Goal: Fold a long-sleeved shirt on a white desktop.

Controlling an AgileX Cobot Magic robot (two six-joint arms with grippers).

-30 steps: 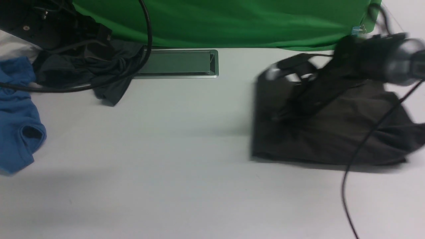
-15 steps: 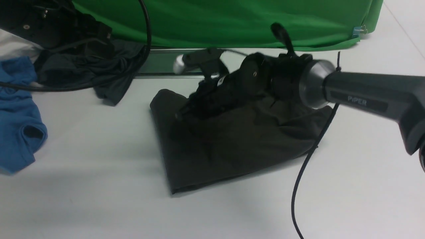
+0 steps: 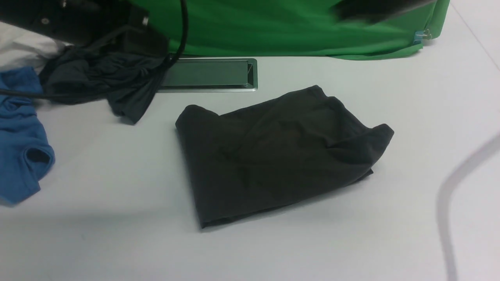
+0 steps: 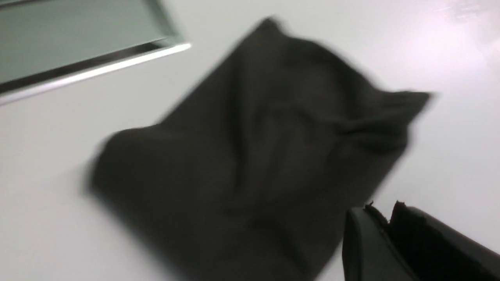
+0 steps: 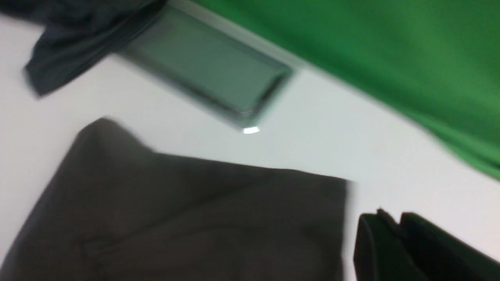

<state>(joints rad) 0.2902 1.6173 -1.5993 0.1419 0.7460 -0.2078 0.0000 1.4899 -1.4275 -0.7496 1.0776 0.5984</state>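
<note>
The long-sleeved shirt (image 3: 273,156) lies folded into a dark, rumpled rectangle in the middle of the white desktop (image 3: 117,242), print hidden. Nothing holds it. In the left wrist view my left gripper (image 4: 382,208) hovers beside the shirt (image 4: 254,156), fingers together with nothing between them. My right gripper (image 5: 390,216) is also shut and empty, above the table just off the shirt's (image 5: 175,226) edge. In the front view the right arm (image 3: 375,8) is only a dark blur at the top edge, and the left arm (image 3: 78,19) sits at the top left.
A dark charcoal garment (image 3: 105,82) and a blue garment (image 3: 19,136) lie at the left. The silver-framed cable-slot panel (image 3: 207,74) is behind the shirt, below the green backdrop (image 3: 293,27). A blurred cable (image 3: 449,195) swings at the right.
The right arm dragged the shirt from the right side to the middle, let it go, and rose up out of the front view. The left arm shifted slightly.
</note>
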